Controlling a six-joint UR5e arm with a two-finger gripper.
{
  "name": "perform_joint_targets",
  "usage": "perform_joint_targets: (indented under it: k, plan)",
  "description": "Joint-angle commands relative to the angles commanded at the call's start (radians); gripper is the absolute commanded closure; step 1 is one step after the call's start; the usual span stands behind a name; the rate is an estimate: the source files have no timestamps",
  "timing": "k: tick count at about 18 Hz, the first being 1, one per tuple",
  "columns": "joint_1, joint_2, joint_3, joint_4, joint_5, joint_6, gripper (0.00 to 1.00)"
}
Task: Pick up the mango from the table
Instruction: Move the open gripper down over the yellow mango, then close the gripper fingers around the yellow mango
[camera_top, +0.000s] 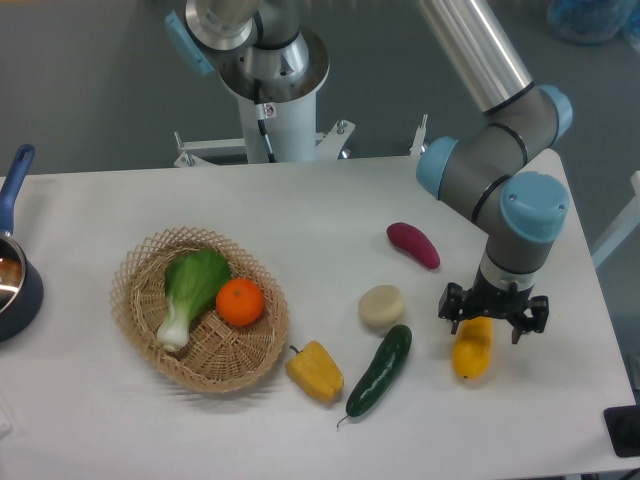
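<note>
Table (300, 210): white, grey floor beyond; a pan at the far-left edge
Basket (135, 320): left of centre; holds greens and an orange
Middle: yellow pepper (316, 371); cucumber (381, 369)
Mango (473, 349): near right, lying flat; upper end under the tool
Gripper (494, 318): spread open, fingers either side of the mango
Advice: centre over the fruit's width; descend fully; close gently, since the glossy skin may slip
</note>
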Motion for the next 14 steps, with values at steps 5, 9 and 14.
perform_joint_targets:
  k: [5, 9, 14]
  plan:
    - [-0.002, -0.014, 0.003, 0.002, 0.000, 0.002, 0.00]
    - [-0.002, -0.021, 0.005, 0.003, 0.009, 0.002, 0.00]
    - [-0.003, -0.026, 0.006, 0.008, 0.020, 0.002, 0.07]
